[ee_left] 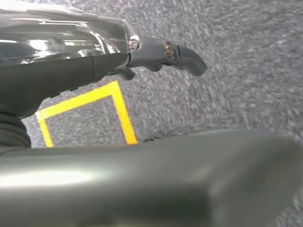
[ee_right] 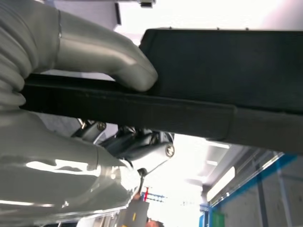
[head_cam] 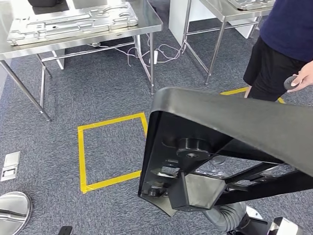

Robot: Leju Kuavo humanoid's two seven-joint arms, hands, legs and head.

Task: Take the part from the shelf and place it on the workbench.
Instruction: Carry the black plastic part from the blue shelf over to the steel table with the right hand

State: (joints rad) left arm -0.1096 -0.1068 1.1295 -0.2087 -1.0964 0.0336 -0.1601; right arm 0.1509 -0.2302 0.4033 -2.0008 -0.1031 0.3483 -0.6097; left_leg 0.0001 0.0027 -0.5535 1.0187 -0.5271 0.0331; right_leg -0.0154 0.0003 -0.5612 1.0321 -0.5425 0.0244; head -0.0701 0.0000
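Observation:
The part (head_cam: pixel 236 122) is a large black moulded frame with ribs and a round boss on its underside, carried tilted in front of me above the carpet. My right hand (ee_right: pixel 71 156) grips its edge (ee_right: pixel 221 66), thumb (ee_right: pixel 121 64) pressed on one face and fingers (ee_right: pixel 143 146) under the other. From below, that arm's ribbed wrist cover (head_cam: pixel 225 218) comes up behind the part. My left hand (ee_left: pixel 150 52) hangs over the carpet with its fingers stretched out, holding nothing. The steel workbench (head_cam: pixel 149 19) stands at the far left.
A stamped metal panel (head_cam: pixel 74 22) lies on the workbench. A yellow tape square (head_cam: pixel 110 152) marks the carpet in front of it. A second steel table (head_cam: pixel 217 10) stands at the far right. Close on my right a person (head_cam: pixel 284 44) holds a small dark disc (head_cam: pixel 291 82). Cables (head_cam: pixel 155 54) trail under the bench.

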